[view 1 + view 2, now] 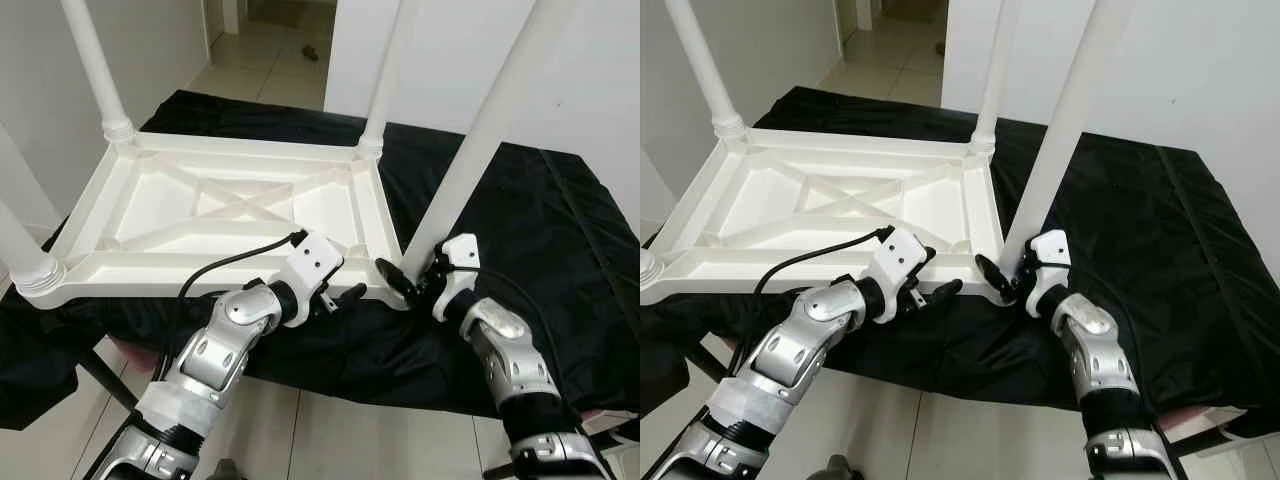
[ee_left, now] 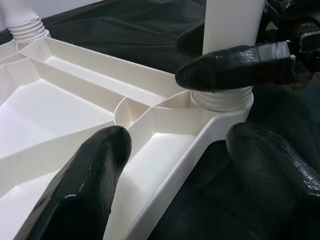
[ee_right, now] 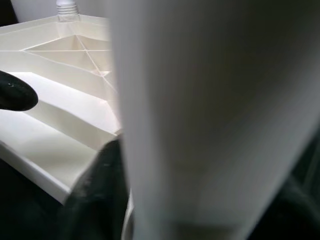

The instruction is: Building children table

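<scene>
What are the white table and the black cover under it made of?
The table looks like moulded plastic: smooth, slightly glossy, with ribs cast into its underside. The cover seems a thin woven fabric, faintly shiny and creased, though it could be coated.

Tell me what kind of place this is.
Probably a room in a home, used as an assembly spot: white walls, a tiled floor running through a doorway, and a black cloth spread under an upside-down white table.

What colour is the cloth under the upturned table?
Black cloth, plain with no pattern; it shows best in the left eye view.
</scene>
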You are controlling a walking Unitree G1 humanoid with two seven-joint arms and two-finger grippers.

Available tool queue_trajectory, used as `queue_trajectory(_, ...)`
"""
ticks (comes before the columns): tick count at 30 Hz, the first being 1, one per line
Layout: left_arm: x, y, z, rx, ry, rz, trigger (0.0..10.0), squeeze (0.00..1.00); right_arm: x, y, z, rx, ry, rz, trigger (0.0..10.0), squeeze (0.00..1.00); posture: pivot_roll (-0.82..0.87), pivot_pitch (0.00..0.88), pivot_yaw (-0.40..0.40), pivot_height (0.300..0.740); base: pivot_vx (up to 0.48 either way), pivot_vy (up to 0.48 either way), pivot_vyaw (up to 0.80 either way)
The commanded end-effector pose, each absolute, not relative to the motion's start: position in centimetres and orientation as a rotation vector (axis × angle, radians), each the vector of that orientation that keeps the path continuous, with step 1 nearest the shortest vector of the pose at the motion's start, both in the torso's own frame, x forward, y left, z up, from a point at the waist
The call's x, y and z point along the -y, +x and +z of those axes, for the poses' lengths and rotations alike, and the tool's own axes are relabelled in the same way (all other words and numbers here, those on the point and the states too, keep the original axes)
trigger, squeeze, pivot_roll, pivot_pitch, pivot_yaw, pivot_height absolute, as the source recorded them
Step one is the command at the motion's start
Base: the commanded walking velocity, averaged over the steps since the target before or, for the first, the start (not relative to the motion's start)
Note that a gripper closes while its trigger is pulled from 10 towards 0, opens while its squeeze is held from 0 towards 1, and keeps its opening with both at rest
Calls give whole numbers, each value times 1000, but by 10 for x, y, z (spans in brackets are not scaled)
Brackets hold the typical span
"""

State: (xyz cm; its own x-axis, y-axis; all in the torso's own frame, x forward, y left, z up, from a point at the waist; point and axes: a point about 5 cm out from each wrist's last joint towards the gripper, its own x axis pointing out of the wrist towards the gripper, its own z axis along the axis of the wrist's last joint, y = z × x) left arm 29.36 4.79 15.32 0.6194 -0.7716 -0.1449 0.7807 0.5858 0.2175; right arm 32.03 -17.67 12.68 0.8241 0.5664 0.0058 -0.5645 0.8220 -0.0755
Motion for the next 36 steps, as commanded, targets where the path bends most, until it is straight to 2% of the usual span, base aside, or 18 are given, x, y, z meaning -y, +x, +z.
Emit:
queue_trajectory(1,-46,295,155,-40,274,-899,10000,0,173,324,126,29,-102,647,0,0,85,0,-43,740,0,0,0)
queue_trajectory(15,-43,291,152,-47,280,-925,10000,0,181,318,124,45,-71,611,0,0,74,0,-45,740,0,0,0)
queue_trajectory(16,-43,291,152,-48,277,-923,10000,0,179,316,125,52,-58,580,4235,0,73,0,-48,740,0,0,0)
queue_trajectory(17,-43,291,152,-48,277,-923,10000,0,179,316,125,52,-58,580,4235,0,73,0,-48,740,0,0,0)
queue_trajectory(18,-43,291,153,-47,275,-921,10000,0,176,314,126,67,-37,548,10000,0,72,0,-53,740,0,0,0)
queue_trajectory(29,-44,290,153,-48,264,-909,10000,0,162,309,131,122,23,300,10000,0,68,0,-59,740,0,0,0)
queue_trajectory(33,-45,290,152,-50,262,-901,10000,0,160,308,133,122,54,97,10000,0,69,4,-59,740,0,0,0)
queue_trajectory(35,-45,290,152,-50,262,-901,10000,0,160,308,133,122,54,97,10000,0,69,4,-59,740,0,0,0)
queue_trajectory(36,-45,290,153,-49,261,-900,10000,0,161,307,133,117,61,13,10000,0,70,6,-59,740,0,0,0)
